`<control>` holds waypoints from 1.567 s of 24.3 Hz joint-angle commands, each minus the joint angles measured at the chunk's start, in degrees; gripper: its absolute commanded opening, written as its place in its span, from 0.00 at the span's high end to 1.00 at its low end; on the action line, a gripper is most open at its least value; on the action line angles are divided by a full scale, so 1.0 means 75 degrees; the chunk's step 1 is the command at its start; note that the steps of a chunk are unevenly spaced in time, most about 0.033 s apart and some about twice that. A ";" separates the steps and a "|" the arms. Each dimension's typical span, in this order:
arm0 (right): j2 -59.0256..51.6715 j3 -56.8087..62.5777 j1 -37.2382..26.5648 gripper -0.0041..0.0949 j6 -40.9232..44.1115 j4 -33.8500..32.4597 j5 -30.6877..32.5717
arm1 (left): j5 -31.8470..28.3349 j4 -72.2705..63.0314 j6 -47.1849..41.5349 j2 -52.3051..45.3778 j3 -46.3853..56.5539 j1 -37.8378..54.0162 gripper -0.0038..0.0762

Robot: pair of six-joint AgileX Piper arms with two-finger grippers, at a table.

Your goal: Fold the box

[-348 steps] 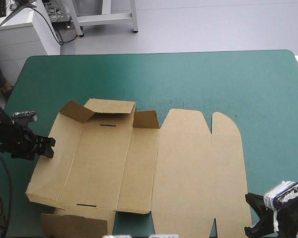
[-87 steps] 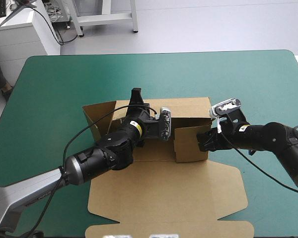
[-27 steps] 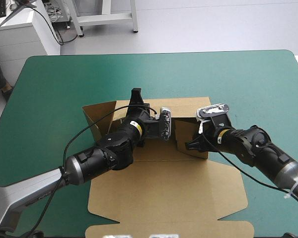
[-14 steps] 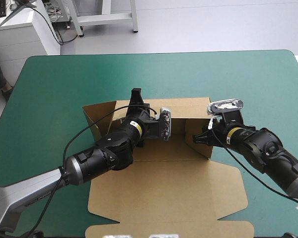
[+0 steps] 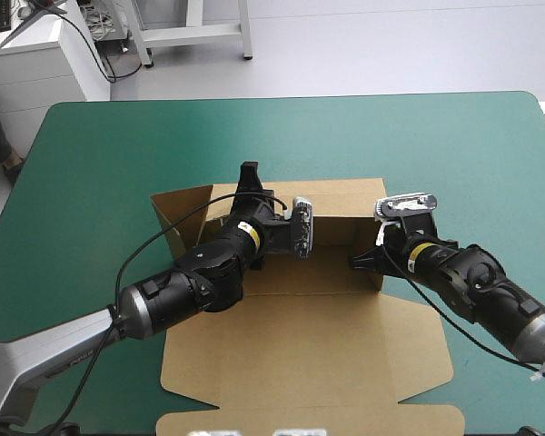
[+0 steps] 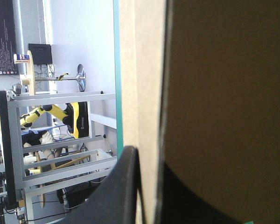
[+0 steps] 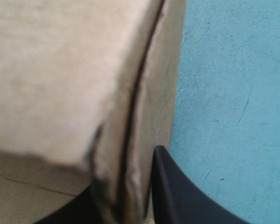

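Currently, the brown box [image 5: 300, 350] is set with teal-green surface [image 5: 418, 145] bared beyond it and to both sides, walls raised, lid laid flat. Its far wall is pinched by the left end effector [image 5: 248, 173], its right-hand wall by the right end effector [image 5: 359, 262].

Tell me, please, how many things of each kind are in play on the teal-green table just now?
box: 1 (brown board, some walls raised)
grippers: 2 (the left gripper and the right gripper, each shut on a wall of the box)
Total: 3
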 commanded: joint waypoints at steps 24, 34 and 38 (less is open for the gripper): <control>0.1136 -0.0691 -0.0825 0.97 0.0487 -0.0110 -0.2092 | 0.1866 -0.0755 -0.0415 -0.1108 -0.0104 -0.2824 0.41; 0.1166 -0.1339 -0.1194 0.97 0.0227 -0.0156 -0.0882 | 0.3077 0.0347 -0.1037 -0.1806 -0.0118 -0.4731 0.41; 0.1166 -0.1864 -0.1194 0.97 0.0051 -0.0193 -0.0088 | 0.3393 0.1341 -0.1616 -0.2125 -0.0242 -0.4945 0.41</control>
